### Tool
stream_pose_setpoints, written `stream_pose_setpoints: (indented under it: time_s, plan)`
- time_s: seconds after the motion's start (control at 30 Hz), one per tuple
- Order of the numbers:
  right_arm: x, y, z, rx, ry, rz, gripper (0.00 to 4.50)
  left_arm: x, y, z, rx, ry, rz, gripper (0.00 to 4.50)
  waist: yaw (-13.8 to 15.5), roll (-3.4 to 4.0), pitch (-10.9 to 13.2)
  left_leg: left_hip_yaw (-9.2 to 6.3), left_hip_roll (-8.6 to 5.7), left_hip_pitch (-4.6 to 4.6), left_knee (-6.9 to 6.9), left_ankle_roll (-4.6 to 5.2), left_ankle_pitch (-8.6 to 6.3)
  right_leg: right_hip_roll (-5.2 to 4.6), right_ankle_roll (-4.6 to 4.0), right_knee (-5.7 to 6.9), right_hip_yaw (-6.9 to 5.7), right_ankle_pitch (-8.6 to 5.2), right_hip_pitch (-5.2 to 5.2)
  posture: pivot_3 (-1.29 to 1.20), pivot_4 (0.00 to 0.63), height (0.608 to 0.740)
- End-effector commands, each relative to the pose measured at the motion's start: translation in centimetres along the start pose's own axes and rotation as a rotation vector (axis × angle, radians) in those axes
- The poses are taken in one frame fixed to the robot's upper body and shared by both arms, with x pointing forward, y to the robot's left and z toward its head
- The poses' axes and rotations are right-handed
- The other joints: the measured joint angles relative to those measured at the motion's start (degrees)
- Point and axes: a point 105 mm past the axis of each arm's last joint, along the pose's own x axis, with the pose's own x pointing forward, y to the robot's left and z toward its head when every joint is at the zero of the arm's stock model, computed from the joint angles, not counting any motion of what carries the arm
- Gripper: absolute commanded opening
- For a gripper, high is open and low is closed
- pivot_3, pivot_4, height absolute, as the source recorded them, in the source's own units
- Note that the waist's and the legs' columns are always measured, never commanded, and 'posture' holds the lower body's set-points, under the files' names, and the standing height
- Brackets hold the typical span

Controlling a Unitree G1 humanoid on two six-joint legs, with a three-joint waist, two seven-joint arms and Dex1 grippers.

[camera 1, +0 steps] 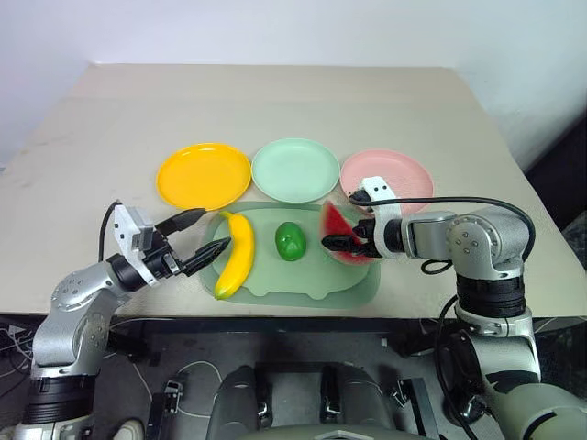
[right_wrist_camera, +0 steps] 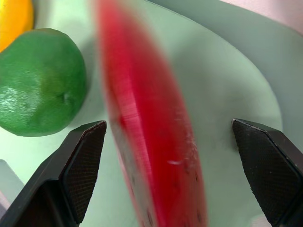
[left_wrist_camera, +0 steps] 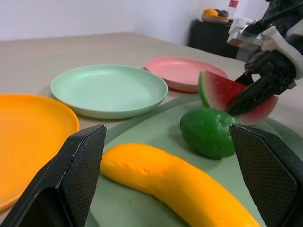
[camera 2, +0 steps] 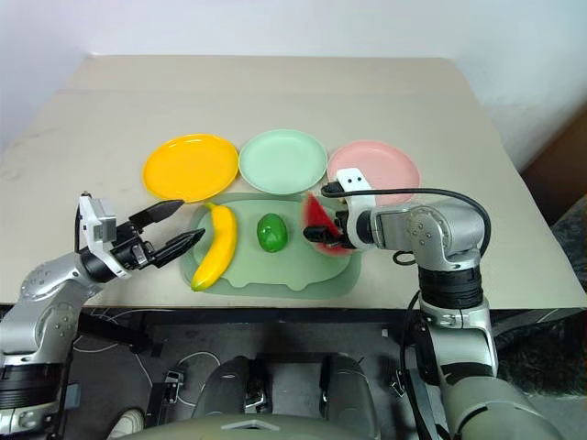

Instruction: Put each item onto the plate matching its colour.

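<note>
While my right pincer (right_wrist_camera: 168, 177) straddles the watermelon wedge (right_wrist_camera: 151, 137) spread wide, I'd centre, then pinch; left pincer (camera 1: 204, 240) spread too

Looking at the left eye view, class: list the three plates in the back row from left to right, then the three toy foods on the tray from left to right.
Plates: orange-yellow plate → mint green plate → pink plate. Foods on the pale green tray: yellow banana → green pepper → watermelon wedge.
</note>
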Motion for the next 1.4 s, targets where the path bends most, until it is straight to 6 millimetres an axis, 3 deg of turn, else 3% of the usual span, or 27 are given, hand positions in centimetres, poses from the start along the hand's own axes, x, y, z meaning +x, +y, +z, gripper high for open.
stream_pose_setpoints:
  time_s: [0.03,0.1,0.17,0.33,0.4,0.5,0.6,0.73,1.0,1.2,1.4]
  plan:
    - [-0.1,0.5,0.3,-0.114,0.007,-0.022,4.50,0.0,0.2,0.7,0.037,-0.011,-0.011,4.37,0.00,0.00,0.00,0.00,0.00,0.00,0.00,0.00,0.00,0.00,0.00,0.00,0.00,0.00,0.00,0.00,0.150,0.695]
    - [0.1,0.7,-0.1,-0.162,0.024,-0.025,4.50,0.0,0.3,0.7,0.039,-0.011,-0.011,4.37,0.01,0.00,0.00,0.00,0.00,0.00,0.00,0.00,0.00,0.00,0.00,0.00,0.00,0.00,0.00,0.00,0.150,0.695]
    - [0.4,0.6,-0.4,-0.179,0.040,-0.035,4.12,0.0,0.3,0.7,0.042,-0.010,-0.013,4.40,-0.01,0.00,0.00,-0.01,0.01,0.01,0.00,0.00,0.00,0.00,0.00,0.00,0.00,0.00,0.00,0.00,0.150,0.695]
    - [0.5,0.4,-0.5,-0.226,0.049,-0.049,2.58,-0.1,0.5,0.7,0.047,-0.008,-0.010,4.40,0.00,0.00,0.00,0.00,0.02,0.01,0.00,0.00,0.00,0.00,0.00,0.00,0.00,0.00,0.00,0.00,0.150,0.695]
    - [0.4,0.3,-0.2,-0.236,0.038,-0.048,2.29,-0.1,0.5,0.6,0.047,-0.007,-0.010,4.40,-0.01,0.00,0.00,0.00,0.01,0.01,0.00,0.00,0.00,0.00,0.00,-0.01,0.00,0.00,0.00,0.00,0.150,0.695]
    - [-0.8,0.7,1.5,-0.254,-0.041,-0.012,2.29,-0.1,0.4,0.6,0.050,-0.006,-0.009,4.40,0.06,0.00,0.00,0.00,0.02,0.00,0.00,0.00,0.00,0.00,0.00,-0.01,0.00,0.00,-0.01,0.00,0.150,0.695]
    - [-2.7,1.4,4.5,-0.236,-0.158,0.062,2.29,-0.2,0.5,0.7,0.053,-0.010,-0.004,4.40,0.04,0.05,0.03,0.00,0.01,-0.04,0.00,0.00,0.00,-0.01,0.00,-0.01,0.00,0.00,-0.05,0.00,0.150,0.695]
    - [-4.3,-1.6,9.5,-0.211,-0.304,-0.059,2.29,-0.5,0.3,0.5,0.054,-0.007,0.005,4.40,-0.07,0.06,0.04,0.03,0.01,-0.06,0.00,0.00,0.00,0.01,0.00,0.00,0.01,0.00,-0.10,0.00,0.150,0.695]
    - [-0.8,-9.3,10.7,-0.237,-0.217,-0.356,2.29,-0.7,0.0,0.7,0.057,-0.005,0.019,4.40,-0.21,0.06,0.04,0.14,0.00,-0.07,-0.05,-0.01,0.00,0.00,0.01,-0.02,0.03,0.00,-0.13,0.00,0.150,0.695]
    - [0.7,-12.6,9.4,-0.190,-0.162,-0.439,2.29,-1.2,-0.3,0.8,0.063,-0.001,0.042,4.40,-1.37,0.11,0.07,0.20,0.01,-0.18,-0.05,-0.07,0.05,0.03,0.02,0.05,0.05,-0.01,-0.26,0.00,0.150,0.695]
    - [0.4,-13.3,9.9,-0.193,-0.184,-0.469,4.31,-1.6,-0.5,0.9,0.063,0.005,0.058,4.40,-1.53,0.13,0.09,0.20,0.03,-0.15,-0.04,-0.08,0.06,0.04,0.02,0.06,0.08,-0.01,-0.26,0.00,0.150,0.695]
